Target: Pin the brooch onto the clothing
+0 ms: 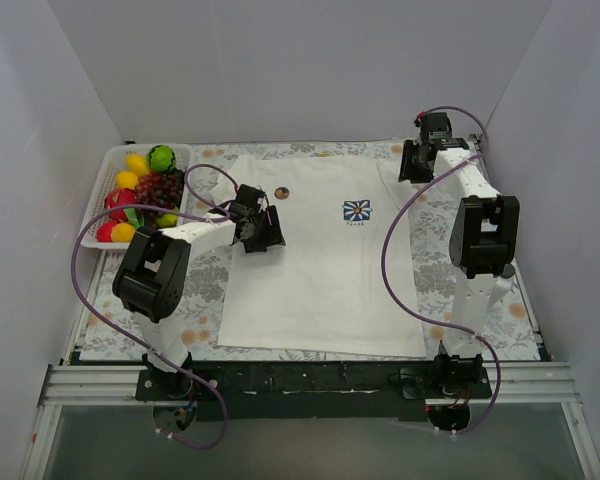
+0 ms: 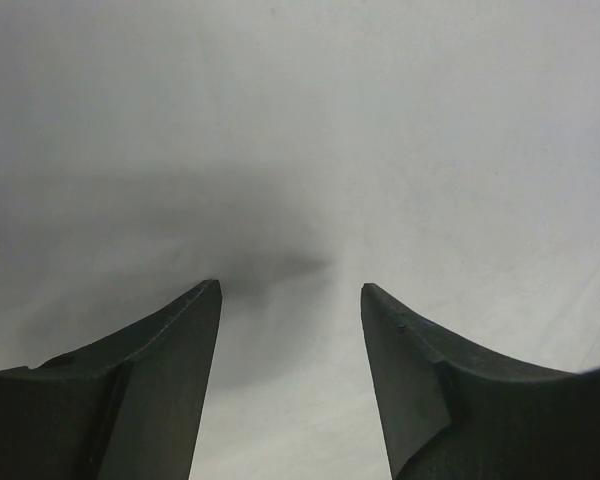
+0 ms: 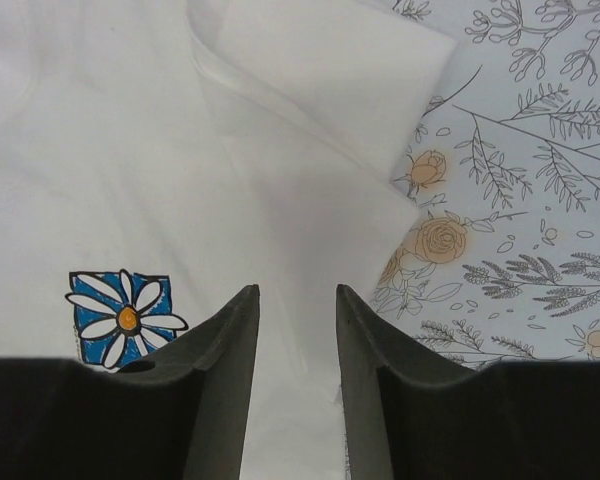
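My left gripper (image 2: 290, 290) hangs open, empty, over the shirt (image 1: 320, 270). I'd centre it on the brooch (image 1: 282, 192) just beyond and descend slowly. The right gripper (image 3: 297, 290) is open too.

From my feed, plain white panels close the cell in: a back wall (image 1: 300, 70) at 12 o'clock, a left wall (image 1: 30, 200) at 9 and a right wall (image 1: 580, 200) at 3. A grey floral cloth (image 1: 205, 295) covers the surface. An aluminium rail (image 1: 90, 385) runs along 6 o'clock, with a dull grey-green floor (image 1: 310, 450) below. The light is soft and even.
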`<state>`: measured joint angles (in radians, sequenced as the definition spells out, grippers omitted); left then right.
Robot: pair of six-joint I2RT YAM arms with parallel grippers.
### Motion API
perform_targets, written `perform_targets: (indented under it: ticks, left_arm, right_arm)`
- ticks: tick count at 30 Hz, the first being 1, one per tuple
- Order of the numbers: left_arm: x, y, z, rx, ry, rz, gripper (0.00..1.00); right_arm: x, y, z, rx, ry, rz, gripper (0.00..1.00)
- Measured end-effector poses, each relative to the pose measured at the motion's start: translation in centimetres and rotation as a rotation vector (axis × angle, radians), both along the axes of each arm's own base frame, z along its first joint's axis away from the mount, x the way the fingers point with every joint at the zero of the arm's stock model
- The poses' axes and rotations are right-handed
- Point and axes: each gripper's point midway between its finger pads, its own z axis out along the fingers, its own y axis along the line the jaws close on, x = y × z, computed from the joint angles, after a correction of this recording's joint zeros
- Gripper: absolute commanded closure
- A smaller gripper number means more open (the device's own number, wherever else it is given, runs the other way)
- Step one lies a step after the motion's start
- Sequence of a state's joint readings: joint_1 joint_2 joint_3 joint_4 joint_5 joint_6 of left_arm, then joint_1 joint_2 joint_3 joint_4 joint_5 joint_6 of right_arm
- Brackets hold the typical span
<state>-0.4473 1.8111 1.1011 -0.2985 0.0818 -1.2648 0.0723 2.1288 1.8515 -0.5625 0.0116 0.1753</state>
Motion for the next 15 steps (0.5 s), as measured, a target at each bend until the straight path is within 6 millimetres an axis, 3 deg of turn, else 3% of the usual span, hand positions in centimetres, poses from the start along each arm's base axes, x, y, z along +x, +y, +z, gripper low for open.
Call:
perform_targets:
  ticks: [5, 10, 15]
  left_arm:
    - [0.0, 0.0, 0.0, -0.002, -0.004, 0.0, 0.41]
    - [0.0, 0.0, 0.0, -0.003, -0.007, -0.001, 0.41]
    - [0.0, 0.0, 0.0, -0.003, -0.007, -0.001, 0.41]
  right_arm:
    - [-0.2, -0.2, -0.8, -0.005, 0.017, -0.02, 0.42]
    - [0.2, -1.3, -1.2, -0.035, 0.012, -0.083, 0.42]
    - [0.3, -2.6, -4.4, -0.032, 0.074, -0.152, 0.44]
